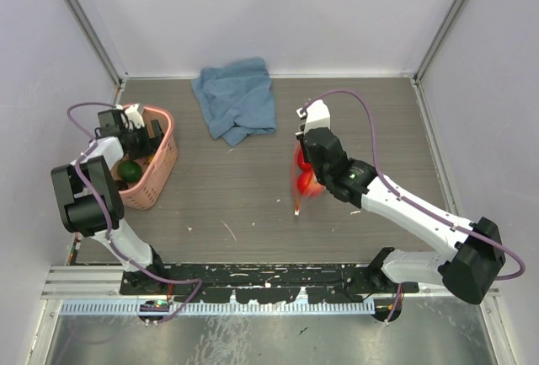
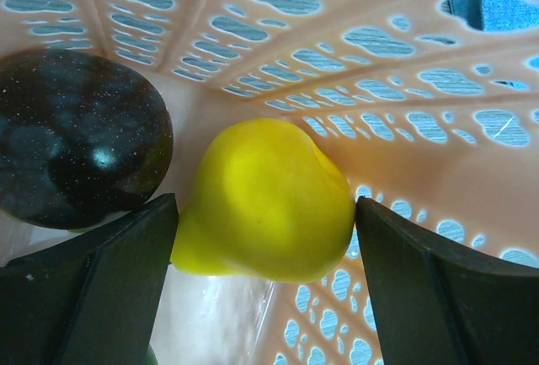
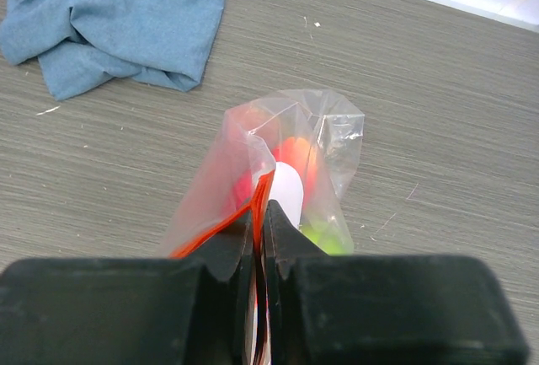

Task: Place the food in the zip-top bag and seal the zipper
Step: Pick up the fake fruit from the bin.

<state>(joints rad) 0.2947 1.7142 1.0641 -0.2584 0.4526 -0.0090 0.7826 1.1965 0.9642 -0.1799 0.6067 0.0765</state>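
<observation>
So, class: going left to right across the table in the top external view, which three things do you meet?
pink basket → blue cloth → zip-top bag

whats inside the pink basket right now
A yellow fruit between the fingers of the left gripper, a dark brown fruit beside it, and a green fruit. From above, the left arm covers the rest of the pink basket.

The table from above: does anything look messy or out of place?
The blue cloth lies crumpled at the back, and small pale specks dot the table. Otherwise nothing stands out: the right gripper pinches the bag by its zipper.
</observation>
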